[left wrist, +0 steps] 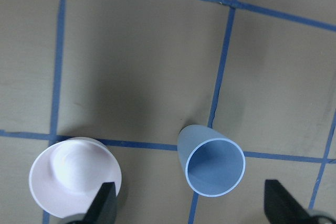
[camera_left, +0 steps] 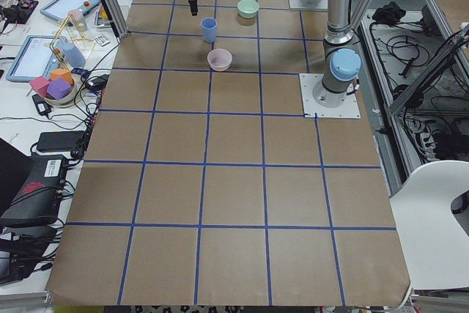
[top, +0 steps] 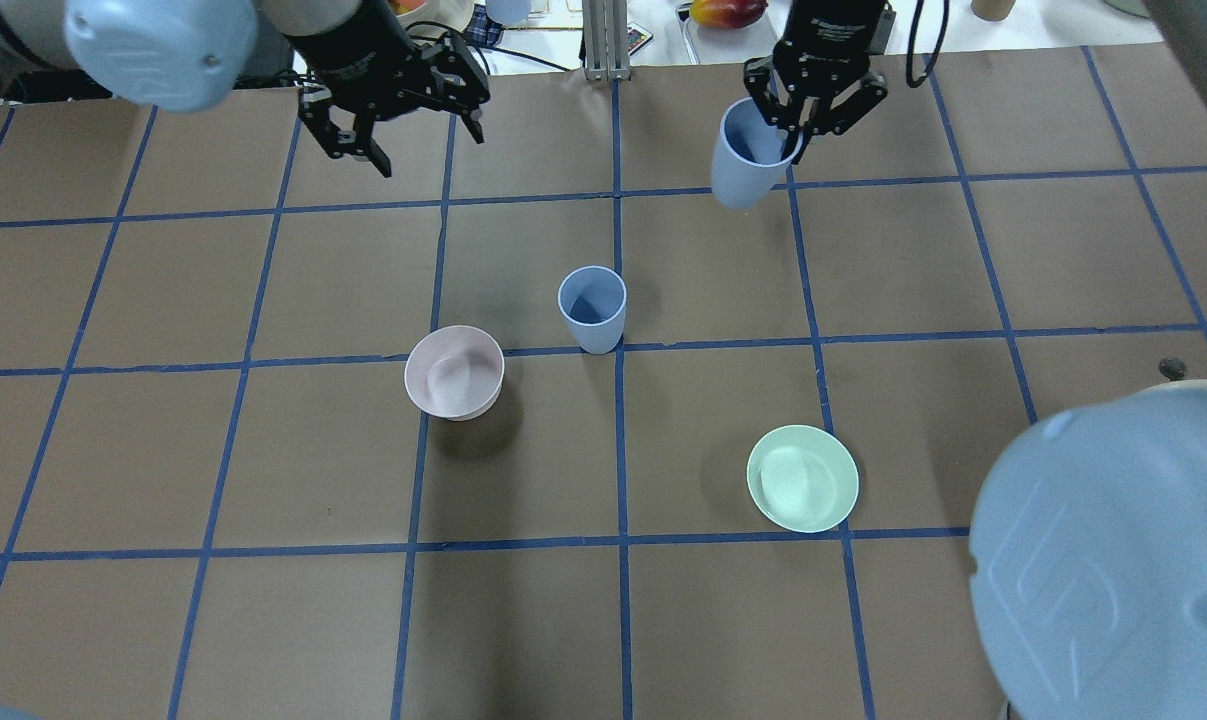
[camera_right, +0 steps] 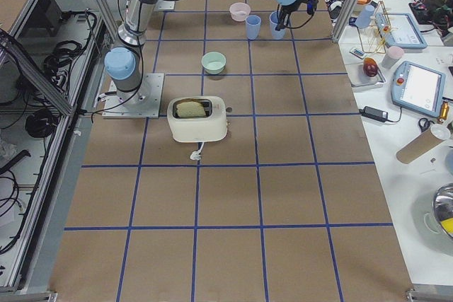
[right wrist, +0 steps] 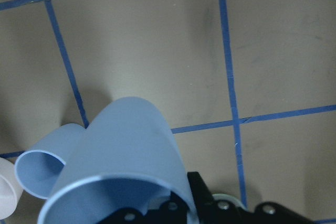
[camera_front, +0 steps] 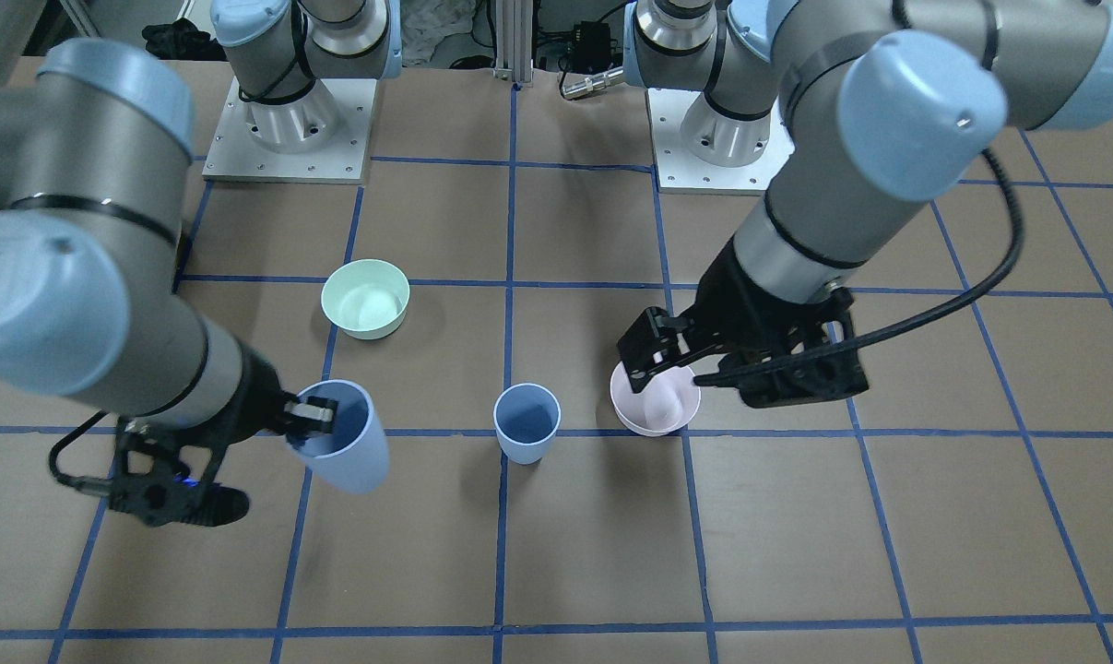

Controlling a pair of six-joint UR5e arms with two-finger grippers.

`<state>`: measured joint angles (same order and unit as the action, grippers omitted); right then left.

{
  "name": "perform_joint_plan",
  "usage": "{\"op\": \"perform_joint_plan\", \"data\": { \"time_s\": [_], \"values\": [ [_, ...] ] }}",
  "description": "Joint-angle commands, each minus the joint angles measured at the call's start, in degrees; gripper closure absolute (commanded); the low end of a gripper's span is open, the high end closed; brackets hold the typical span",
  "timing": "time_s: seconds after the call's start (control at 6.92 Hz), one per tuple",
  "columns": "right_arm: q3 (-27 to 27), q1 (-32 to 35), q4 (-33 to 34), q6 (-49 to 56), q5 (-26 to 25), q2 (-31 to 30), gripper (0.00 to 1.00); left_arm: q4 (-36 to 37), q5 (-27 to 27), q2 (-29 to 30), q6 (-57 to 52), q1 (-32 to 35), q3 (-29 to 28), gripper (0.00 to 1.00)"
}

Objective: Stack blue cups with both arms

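2 pale blue cups are sitting well apart: the standing cup (camera_front: 526, 422) is resting upright on the counter (camera_front: 796, 553), just beside the pink bowl (camera_front: 656, 406), while the held cup (camera_front: 344, 443) is hanging tilted above the counter. The right arm (camera_front: 104, 304) is clamping its jaws over the rim, probably leaving the base free for nesting. The left arm (camera_front: 814, 231) is hovering near the bowl, jaws spread and empty, perhaps readying to steady the standing cup.

pink bowl (top: 454, 372) near standing blue cup (top: 593, 308), green bowl (top: 802, 478) well apart
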<state>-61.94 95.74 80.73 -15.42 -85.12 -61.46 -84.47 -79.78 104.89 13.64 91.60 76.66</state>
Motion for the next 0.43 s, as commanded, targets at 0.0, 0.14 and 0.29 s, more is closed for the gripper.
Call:
{"op": "perform_joint_plan", "data": {
  "time_s": [0.0,0.14,0.29],
  "values": [
    [-0.4,8.7,-0.4,-11.7,0.1,-0.7,1.0,-2.2,-5.5,-7.1,-2.6,-2.0,2.1,0.0],
    [-0.7,11.6,-0.7,-14.8,0.5,-0.2,1.0,-1.2,-9.2,-10.1,-2.6,-2.0,8.4,0.0],
    [-2.6,12.7,-0.1,-17.0,0.7,-0.2,1.0,5.6,-10.6,-12.3,-2.8,-1.8,14.3,0.0]
  ]
}}
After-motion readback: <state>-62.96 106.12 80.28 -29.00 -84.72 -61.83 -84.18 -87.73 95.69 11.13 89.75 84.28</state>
